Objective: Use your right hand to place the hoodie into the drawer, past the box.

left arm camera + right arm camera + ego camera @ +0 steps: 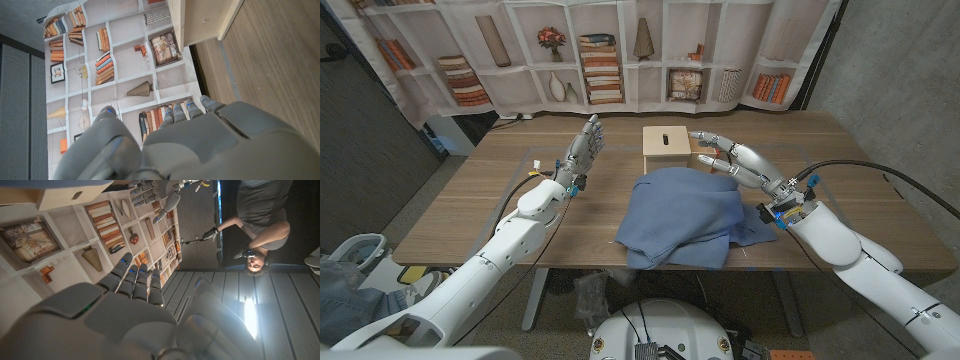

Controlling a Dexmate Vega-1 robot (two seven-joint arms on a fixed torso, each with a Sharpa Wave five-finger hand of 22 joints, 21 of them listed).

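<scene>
A crumpled blue hoodie [680, 215] lies on the wooden table [480, 215], near its front edge. Just behind it stands a light wooden box [668, 148] with a dark slot in its top. My right hand [730, 158] hovers over the hoodie's far right part, right of the box, fingers stretched out and apart, holding nothing. My left hand [582, 150] stands raised left of the box, fingers forward and close together, nothing in it. In the right wrist view the back of my right hand [130, 315] shows with the box [65, 192] beyond it. The left wrist view has my left hand [200, 145] near the box's corner [200, 20].
A backdrop printed with bookshelves [600, 60] hangs behind the table's far edge. Bare tabletop [865, 140] stretches right of my right hand and left of my left arm. A person [260, 220] stands off to the side in the right wrist view.
</scene>
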